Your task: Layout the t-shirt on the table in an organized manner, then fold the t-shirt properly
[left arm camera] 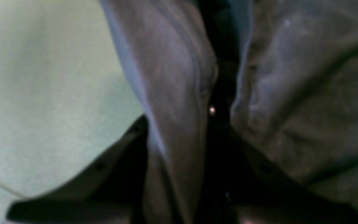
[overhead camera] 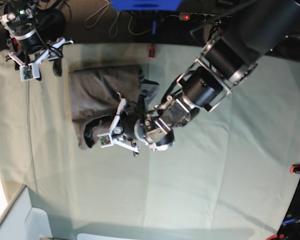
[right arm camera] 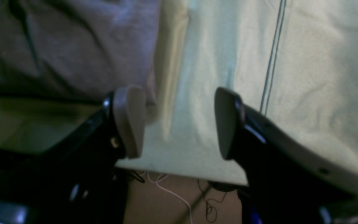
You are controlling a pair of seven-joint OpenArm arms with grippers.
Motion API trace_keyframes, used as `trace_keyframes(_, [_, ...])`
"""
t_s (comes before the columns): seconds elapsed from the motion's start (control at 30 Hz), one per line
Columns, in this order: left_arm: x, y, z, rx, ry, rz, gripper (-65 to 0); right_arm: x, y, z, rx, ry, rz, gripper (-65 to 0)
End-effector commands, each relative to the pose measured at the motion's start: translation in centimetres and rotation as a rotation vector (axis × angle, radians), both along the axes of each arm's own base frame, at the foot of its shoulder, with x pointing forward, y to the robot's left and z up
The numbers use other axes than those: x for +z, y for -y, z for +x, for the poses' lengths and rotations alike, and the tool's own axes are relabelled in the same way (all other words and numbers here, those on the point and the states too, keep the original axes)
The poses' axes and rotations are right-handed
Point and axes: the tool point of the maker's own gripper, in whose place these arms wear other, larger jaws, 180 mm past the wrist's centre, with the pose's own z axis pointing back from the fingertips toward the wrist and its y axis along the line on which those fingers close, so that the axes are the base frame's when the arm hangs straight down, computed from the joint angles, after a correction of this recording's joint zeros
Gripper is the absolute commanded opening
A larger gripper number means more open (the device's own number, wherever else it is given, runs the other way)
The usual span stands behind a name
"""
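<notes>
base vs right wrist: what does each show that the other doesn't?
Base only: the left gripper on the bunched t-shirt, whether shut is unclear, and a red clip at the table's far edge.
Right wrist only: pads apart, nothing between them; cables on the floor past the table edge.
Both: t-shirt, table, right gripper.

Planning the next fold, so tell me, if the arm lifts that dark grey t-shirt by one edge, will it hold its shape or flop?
Likely floppy: the t-shirt lies rumpled, and folds drape around the left tool. It probably sags from any held edge. It looks thin and light, so pushing would likely bunch it on the table cloth.
</notes>
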Motion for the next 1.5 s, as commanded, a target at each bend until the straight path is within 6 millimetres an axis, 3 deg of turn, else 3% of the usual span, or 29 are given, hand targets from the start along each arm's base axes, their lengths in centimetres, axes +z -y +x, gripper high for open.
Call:
trace_keyframes(0.0, [2.4, 1.7, 1.4, -0.005, 0.037, -0.057, -64.5, 1.0, 0.0, 0.4, 0.009, 0.040, 0.000, -29.3])
trace_keyframes(0.17, [2.6, 1.8, 2.2, -0.004, 0.041, -0.045, -62.4, 0.9, 0.1, 0.4, 0.010, 0.038, -0.002, -29.3])
trace_keyframes(0.37, [3.5, 2.8, 2.4, -0.016, 0.055, -0.059, -41.2, 0.9, 0.0, 0.4, 0.010, 0.038, 0.000, -29.3])
trace_keyframes(0.47, [4.0, 2.9, 2.8, -0.018, 0.067, -0.061, -34.4, 0.8, 0.0, 0.4, 0.010, 0.037, 0.001, -29.3])
trace_keyframes(0.53, [4.4, 3.0, 3.2, -0.019, 0.077, -0.064, -34.2, 0.8, 0.0, 0.4, 0.010, 0.037, 0.001, -29.3])
trace_keyframes(0.67, [7.2, 3.9, 4.0, -0.046, 0.152, -0.105, -33.9, 0.9, 0.0, 0.4, 0.010, 0.039, -0.001, -29.3])
trace_keyframes(0.83, [9.2, 3.7, 4.9, -0.053, 0.212, -0.134, -33.9, 1.0, -0.1, 0.4, 0.009, 0.040, 0.000, -29.3])
trace_keyframes(0.97, [9.8, 1.9, 5.8, -0.042, 0.248, -0.122, -33.9, 0.9, -0.1, 0.4, 0.009, 0.038, 0.000, -29.3])
trace_keyframes(1.0, [9.9, 1.2, 6.1, -0.039, 0.260, -0.115, -33.9, 0.9, -0.1, 0.4, 0.009, 0.039, 0.001, -29.3])
trace_keyframes(1.17, [9.2, -6.6, 8.8, 0.160, 0.245, -0.047, -34.3, 0.9, -0.1, 0.5, 0.008, 0.042, 0.004, -29.3])
trace_keyframes(1.27, [9.5, -13.9, 10.1, 0.402, 0.220, -0.049, -34.3, 1.2, 0.0, 1.2, 0.005, 0.056, 0.002, -29.4])
trace_keyframes(1.37, [9.0, -21.2, 8.8, 0.639, 0.187, -0.043, -34.4, 1.2, 0.0, 1.2, 0.003, 0.058, 0.006, -31.4])
trace_keyframes(1.47, [7.2, -26.5, 5.0, 0.807, 0.136, -0.011, -34.4, 1.0, -0.3, 1.2, -0.004, 0.058, 0.018, -35.8])
